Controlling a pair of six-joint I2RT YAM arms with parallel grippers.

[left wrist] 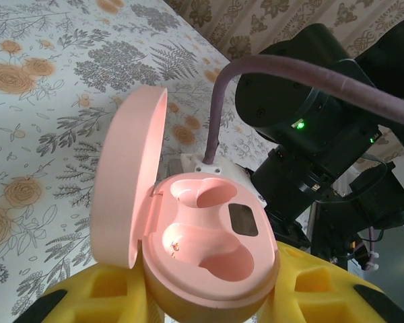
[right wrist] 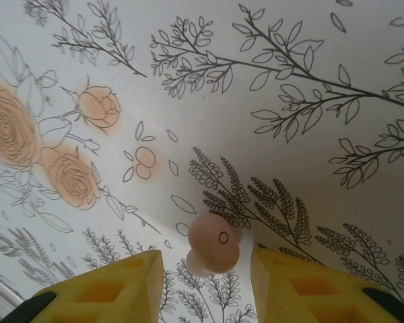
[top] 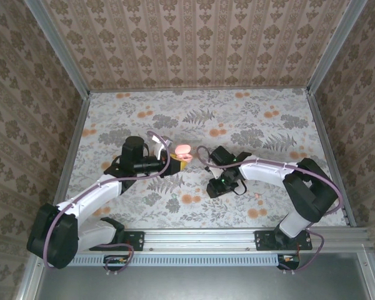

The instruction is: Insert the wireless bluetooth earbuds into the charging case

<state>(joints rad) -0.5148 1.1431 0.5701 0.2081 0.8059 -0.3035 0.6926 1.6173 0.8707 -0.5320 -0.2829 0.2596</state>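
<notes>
Two yellow fingers [right wrist: 114, 289] of my right gripper [right wrist: 207, 279] sit closest to the wrist lens and stand apart. One earbud [right wrist: 214, 247], pale pink and rounded, lies on the floral tabletop [right wrist: 310, 168] at 12 o'clock from the gap. Its near half is between my two tips. A sliver of tabletop shows on either side, so neither finger touches it.

My left gripper [left wrist: 212, 303] is clamped on the charging case [left wrist: 215, 256], the base seated between the fingers. The lid [left wrist: 124, 182] is hinged open and stands at 10 o'clock of the base. Two moulded wells [left wrist: 209, 249] face up, with a small dark window [left wrist: 243, 219] at 2 o'clock on the case face.

From above, I hold the charging case near table centre. My right gripper is low over the tabletop at 4 o'clock from it, near but apart.
</notes>
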